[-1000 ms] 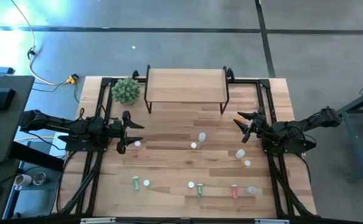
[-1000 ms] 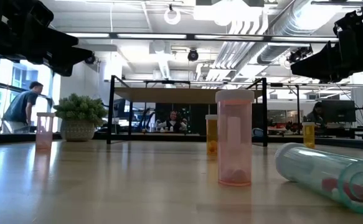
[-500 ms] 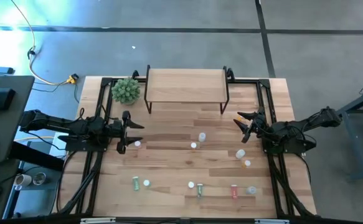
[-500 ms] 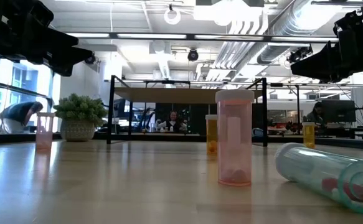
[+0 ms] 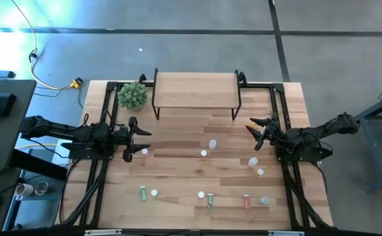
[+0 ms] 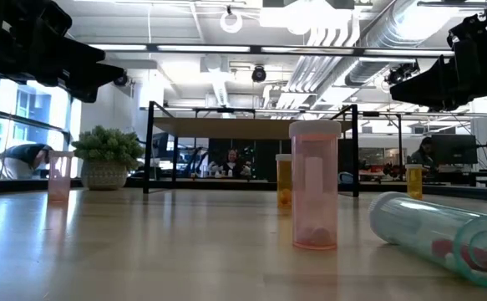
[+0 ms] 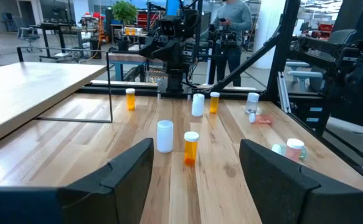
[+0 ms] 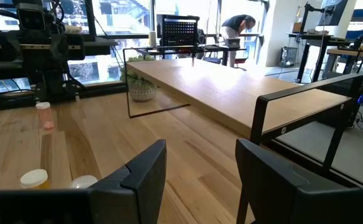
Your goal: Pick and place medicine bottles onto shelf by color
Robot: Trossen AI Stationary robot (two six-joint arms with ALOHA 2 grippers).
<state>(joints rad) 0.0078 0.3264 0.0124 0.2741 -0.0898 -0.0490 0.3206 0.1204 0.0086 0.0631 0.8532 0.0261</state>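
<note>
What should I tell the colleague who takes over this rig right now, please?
Left gripper: open, empty, hovering at the table's left edge beside a small pink bottle.
Right gripper: open, empty, at the right edge, near the shelf's right legs.
Shelf: at the table's far end, its top bare.
Medicine bottles: all on the table, some mid-table, some along the near edge, several lying down.
Done: nothing placed.
Left: sort every bottle onto the shelf by colour.

Shelf (image 5: 196, 85) along worktop (image 5: 177, 170) far edge; plant (image 5: 132, 95) beside it at far left corner; bottles (image 5: 210, 200) scattered mid-worktop and along near edge.
</note>
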